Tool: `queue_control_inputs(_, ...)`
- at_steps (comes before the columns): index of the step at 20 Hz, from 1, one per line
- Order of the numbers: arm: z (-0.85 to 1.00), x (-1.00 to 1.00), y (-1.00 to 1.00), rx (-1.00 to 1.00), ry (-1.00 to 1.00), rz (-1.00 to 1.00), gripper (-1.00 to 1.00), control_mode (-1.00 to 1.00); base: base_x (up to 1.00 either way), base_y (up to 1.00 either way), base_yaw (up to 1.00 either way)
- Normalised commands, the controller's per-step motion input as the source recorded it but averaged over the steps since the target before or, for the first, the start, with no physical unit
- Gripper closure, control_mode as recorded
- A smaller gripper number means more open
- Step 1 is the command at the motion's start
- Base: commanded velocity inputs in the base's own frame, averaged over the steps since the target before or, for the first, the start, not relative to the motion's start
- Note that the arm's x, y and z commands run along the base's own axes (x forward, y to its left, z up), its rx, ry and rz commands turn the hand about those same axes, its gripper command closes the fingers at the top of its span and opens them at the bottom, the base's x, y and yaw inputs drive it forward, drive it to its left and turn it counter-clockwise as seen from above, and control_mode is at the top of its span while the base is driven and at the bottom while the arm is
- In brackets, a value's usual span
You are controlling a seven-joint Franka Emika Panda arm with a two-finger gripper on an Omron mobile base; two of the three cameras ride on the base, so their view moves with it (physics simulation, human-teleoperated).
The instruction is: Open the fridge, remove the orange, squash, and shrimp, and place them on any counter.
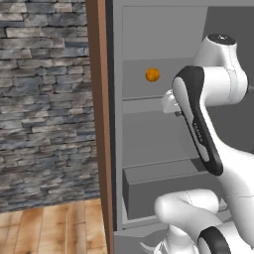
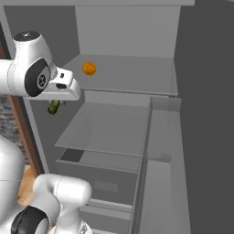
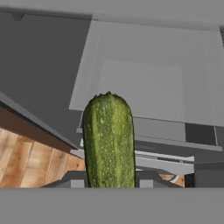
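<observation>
The fridge (image 2: 128, 32) stands open with its grey shelves showing. On its upper shelf sits the round orange (image 2: 89, 68), also seen as the orange (image 1: 152, 75) in the left base view. My gripper (image 3: 109, 180) is shut on the dark green squash (image 3: 108, 140), which stands upright between the fingertips. In the right base view the squash (image 2: 54, 107) hangs under the hand (image 2: 64, 87), at the fridge's left side, above the middle shelf and lower than the orange. The shrimp and the counter are out of view.
A grey drawer (image 2: 103, 167) sits at the bottom of the fridge, under the middle shelf (image 2: 109, 128). The open fridge door (image 2: 205, 114) stands on the right. A brown wooden panel (image 1: 99, 124) borders the fridge on the left, with a stone wall (image 1: 44, 99) and wooden floor (image 1: 49, 228) beyond.
</observation>
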Motion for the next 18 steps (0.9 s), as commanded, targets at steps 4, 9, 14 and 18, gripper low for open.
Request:
queue_control_inputs(4, 0.00, -0.20, 0.01, 0.00, 0.00, 0.05, 1.00, -1.00, 0.00, 0.00, 0.00)
queue_control_inputs(9, 0.00, 0.00, 0.00, 0.00, 0.00, 0.00, 1.00, -1.00, 0.00, 0.00, 0.00)
queue_control_inputs(14, 0.00, 0.00, 0.00, 0.00, 0.00, 0.00, 1.00, -1.00, 0.00, 0.00, 0.00)
queue_control_inputs(18, 0.00, 0.00, 0.00, 0.00, 0.00, 0.00, 1.00, 1.00, -0.30, 0.06, 0.00)
